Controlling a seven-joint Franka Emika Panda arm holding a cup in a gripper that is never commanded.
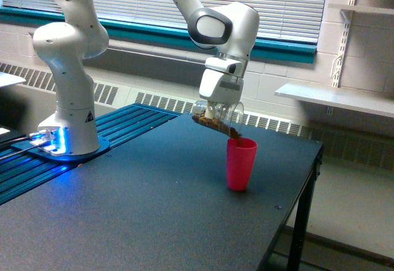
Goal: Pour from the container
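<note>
Tilting steeply over the pink cup (pixel 241 164), the container (pixel 217 119) is held by the gripper (pixel 219 106) of the white arm (pixel 215 24), with the jaws closed around its clear wall from above. The container hangs just below the jaws, its long axis laid nearly sideways and sloping down toward the exterior view's right. Brown contents are seen gathered along its lower side and reaching the rim, which sits right at the mouth of the pink cup; whether rim and cup touch cannot be told.

The relation that matters is judged to be this one: the container's lowered lip lies below the jaws and toward the exterior view's right, directly over the open top of the pink cup, which stands upright on the dark bench (pixel 154 209), near its far right edge. The pour is judged to be under way, since brown material appears at the lip. A further roll of the wrist would probably be needed to empty it, with the lip kept over the cup so that nothing is spilled onto the bench.
</note>
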